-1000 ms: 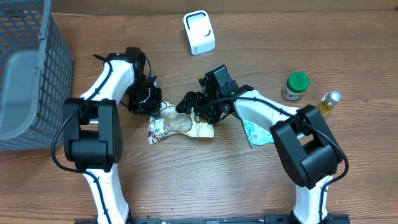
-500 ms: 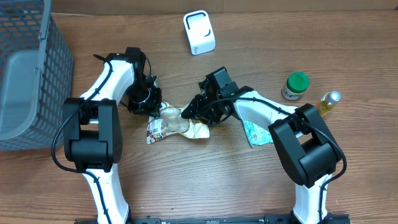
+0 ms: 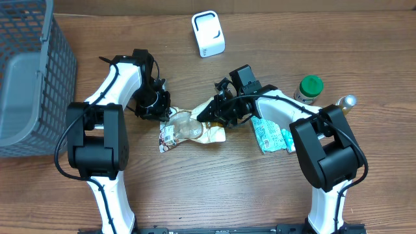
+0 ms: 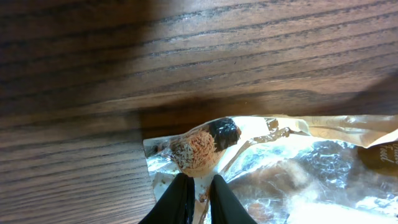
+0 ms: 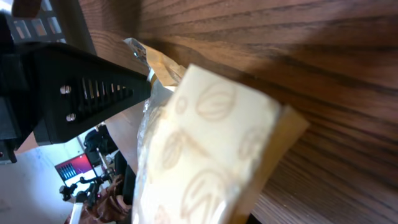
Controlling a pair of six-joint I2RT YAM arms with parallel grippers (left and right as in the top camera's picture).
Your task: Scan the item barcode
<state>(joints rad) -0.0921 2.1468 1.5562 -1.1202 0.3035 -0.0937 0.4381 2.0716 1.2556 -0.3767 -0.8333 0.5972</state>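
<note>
Lying near the middle of the desk: one snack packet (image 3: 190,130), stretched between the left gripper (image 3: 162,112) at its left end and the right gripper (image 3: 209,114) at its right end.

Materials: crinkled foil-lined film, silvery and glossy inside, cream outside with faint round printed motifs; flat, rumpled, irregular in outline. A brown, speckled picture with a dark cap shows on the corner seen from the left wrist. Desk of dark, strongly grained wood.

Left gripper: fingers (image 4: 181,198) drawn almost together, pinching the packet's edge.

Right gripper: clamped on the packet's cream end, which stands up off the wood close to the wrist camera; one black finger shows beside it.

Also on the desk: white scanner (image 3: 207,34) by the far edge; grey mesh basket (image 3: 26,65) at the left edge; green-lidded jar (image 3: 309,90), small yellow bottle (image 3: 343,105) and teal-printed pouch (image 3: 270,133) toward the right.
</note>
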